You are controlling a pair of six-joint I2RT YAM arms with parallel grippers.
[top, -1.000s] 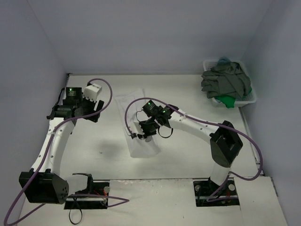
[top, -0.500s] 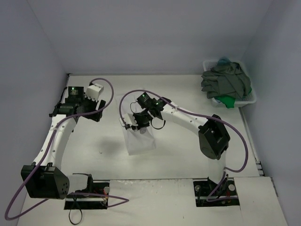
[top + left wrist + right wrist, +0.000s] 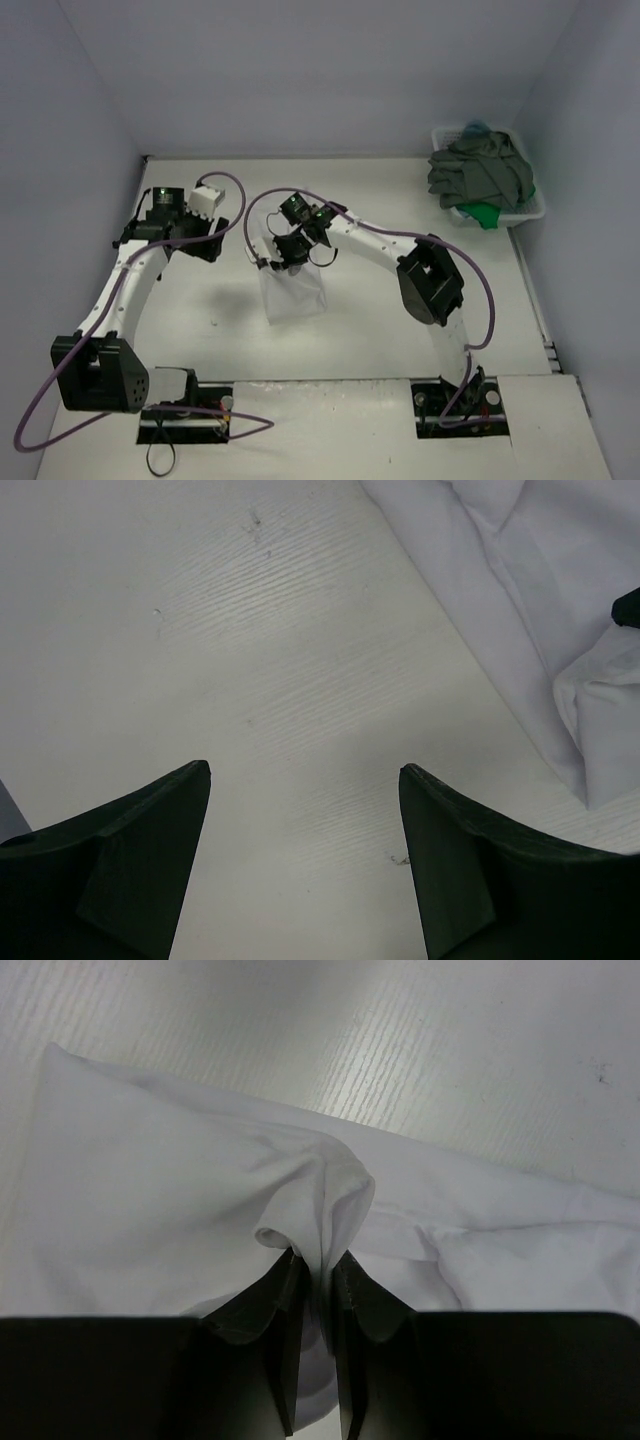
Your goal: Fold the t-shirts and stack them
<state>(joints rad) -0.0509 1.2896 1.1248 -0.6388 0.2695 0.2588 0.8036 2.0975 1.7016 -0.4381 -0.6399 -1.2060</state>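
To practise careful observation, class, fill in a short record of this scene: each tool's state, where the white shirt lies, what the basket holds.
left tool: open, empty, above bare table
right tool: shut on a raised fold of the white t-shirt
white t-shirt: mid-table, under the right tool
basket: far right corner; dark grey t-shirt heaped over green t-shirt

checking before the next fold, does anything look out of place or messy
Only the basket at the far right: the dark grey shirt is heaped unfolded over its rim and a green shirt spills out at the near side. The white shirt at mid-table is merely bunched where the right tool pinches it.
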